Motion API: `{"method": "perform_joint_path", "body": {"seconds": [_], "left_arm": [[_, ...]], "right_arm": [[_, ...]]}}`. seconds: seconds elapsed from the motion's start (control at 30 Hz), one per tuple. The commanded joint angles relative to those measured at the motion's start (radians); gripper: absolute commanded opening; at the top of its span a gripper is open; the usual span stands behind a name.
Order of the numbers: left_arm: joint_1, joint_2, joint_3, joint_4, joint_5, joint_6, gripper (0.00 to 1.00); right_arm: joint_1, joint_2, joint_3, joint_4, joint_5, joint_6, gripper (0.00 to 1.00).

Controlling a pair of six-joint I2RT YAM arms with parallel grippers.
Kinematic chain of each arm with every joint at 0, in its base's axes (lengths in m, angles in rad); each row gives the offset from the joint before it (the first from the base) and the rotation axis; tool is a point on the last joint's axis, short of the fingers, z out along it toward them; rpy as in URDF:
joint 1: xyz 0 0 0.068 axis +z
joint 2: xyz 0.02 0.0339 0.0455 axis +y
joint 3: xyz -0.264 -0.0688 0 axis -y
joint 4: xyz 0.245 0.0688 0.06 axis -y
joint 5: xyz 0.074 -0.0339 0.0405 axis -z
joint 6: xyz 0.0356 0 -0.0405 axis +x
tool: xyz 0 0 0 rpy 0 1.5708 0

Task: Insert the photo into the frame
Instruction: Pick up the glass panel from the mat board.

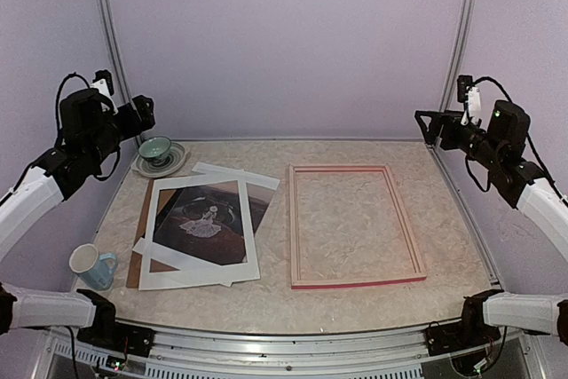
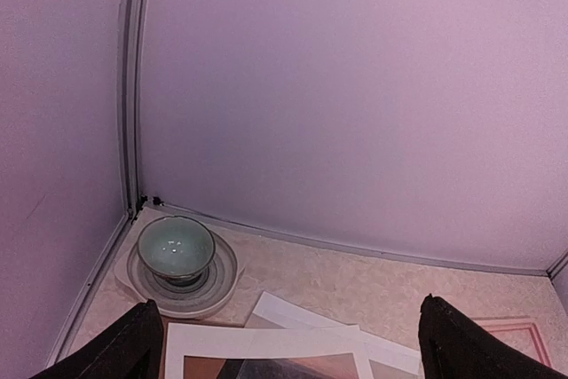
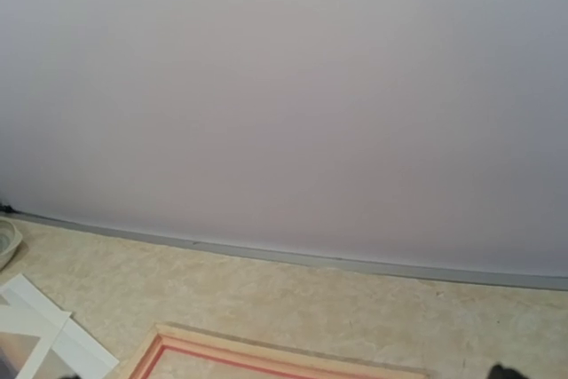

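- now, the left tool (image 1: 142,113) hangs above the far left corner of the marbled beige counter (image 1: 461,228), jaws spread wide and gripping nothing.
- a pale blue mug (image 1: 92,265) stands at the near left edge.
- a green-glazed bowl (image 1: 155,149) sits on a grey plate (image 1: 177,164) in the far left corner.
- the dark reddish-brown photo (image 1: 206,219) with its pale figure lies flat left of centre, under a white mat border (image 1: 244,268) and over a brown backing board (image 1: 139,246).
- the thin-railed pale wood frame (image 1: 342,169), pink along its near edge, lies flat just right of the photo, apart from it, with bare counter showing through.
- the right tool (image 1: 428,122) hangs over the far right edge, jaws wide apart and gripping nothing.
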Motion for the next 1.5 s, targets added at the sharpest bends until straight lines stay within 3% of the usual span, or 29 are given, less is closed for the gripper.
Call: {"method": "perform_joint_path", "body": {"seconds": [0.0, 0.23, 0.33, 0.47, 0.6, 1.1, 1.47], "left_arm": [[-0.004, 0.010, 0.035, 0.026, 0.010, -0.017, 0.99], [-0.003, 0.022, 0.011, 0.066, -0.001, -0.038, 0.99], [0.007, 0.013, -0.022, 0.082, -0.019, -0.062, 0.99], [0.009, 0.037, -0.012, 0.060, -0.015, -0.081, 0.99], [0.009, 0.054, -0.032, 0.052, 0.013, -0.141, 0.99], [-0.008, 0.149, -0.161, 0.013, 0.120, -0.303, 0.99], [-0.112, 0.172, -0.264, 0.040, 0.078, -0.371, 0.99]], "right_arm": [[-0.011, 0.002, 0.005, 0.053, -0.005, 0.029, 0.99], [-0.013, 0.010, -0.022, 0.065, 0.016, 0.116, 0.99], [-0.015, 0.007, -0.068, 0.146, -0.083, 0.119, 0.99], [-0.014, 0.107, -0.029, 0.125, -0.208, 0.168, 0.99], [0.012, 0.188, -0.041, 0.159, -0.240, 0.240, 0.99], [0.314, 0.589, 0.144, 0.138, -0.230, 0.349, 0.99], [0.515, 0.821, 0.303, 0.136, -0.238, 0.530, 0.99]]}}
